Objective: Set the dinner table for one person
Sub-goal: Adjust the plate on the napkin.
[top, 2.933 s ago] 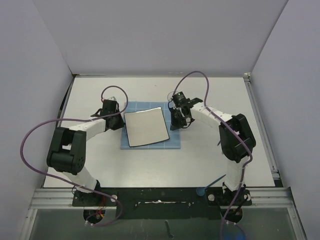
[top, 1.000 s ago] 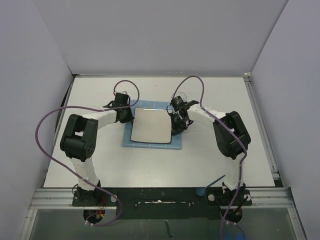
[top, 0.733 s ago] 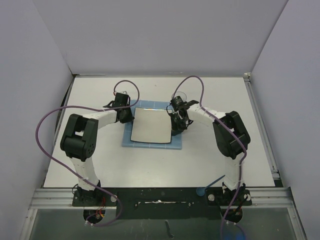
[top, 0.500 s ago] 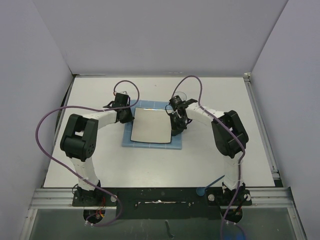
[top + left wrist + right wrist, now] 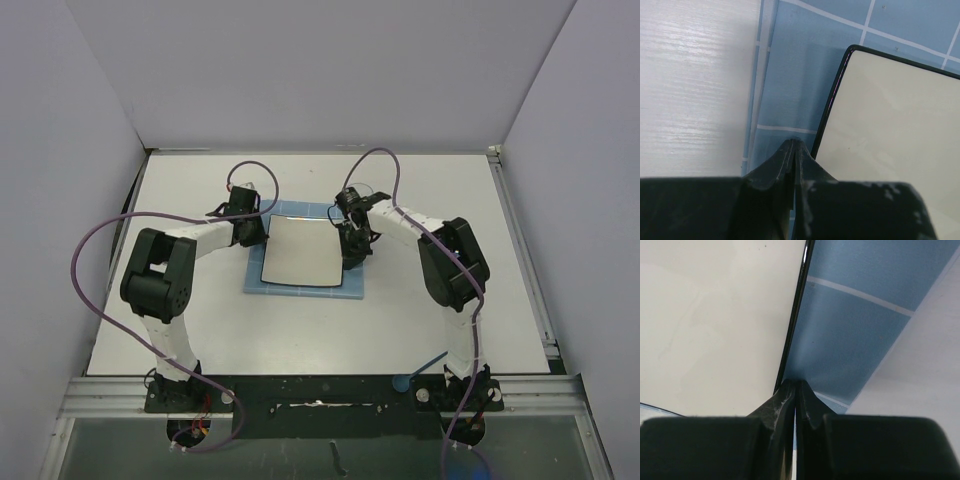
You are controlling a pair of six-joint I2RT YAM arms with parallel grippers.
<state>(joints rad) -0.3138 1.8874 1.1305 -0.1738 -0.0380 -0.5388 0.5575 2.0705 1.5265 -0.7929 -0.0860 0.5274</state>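
The white dinner table (image 5: 200, 330) carries a blue grid placemat (image 5: 300, 290) with a square white dark-rimmed plate (image 5: 300, 250) on it. My left gripper (image 5: 258, 232) is shut, with its tips on the placemat just outside the plate's left rim near the far corner. In the left wrist view the gripper (image 5: 792, 143) rests on the placemat (image 5: 795, 75) beside the plate (image 5: 890, 130). My right gripper (image 5: 348, 255) is shut at the plate's right rim. In the right wrist view the gripper (image 5: 796, 383) touches the line between plate (image 5: 715, 315) and placemat (image 5: 850, 330).
Grey walls close the table in on three sides. Purple cables loop over both arms. Bare table shows in the left wrist view (image 5: 695, 85) and the right wrist view (image 5: 920, 370). A metal rail (image 5: 320, 385) runs along the near edge.
Since 2.9 s ago the plate has turned squarer and the placemat slightly askew, and the left arm has swung in to the plate's far left corner. Over the last second the right wrist shifted slightly.
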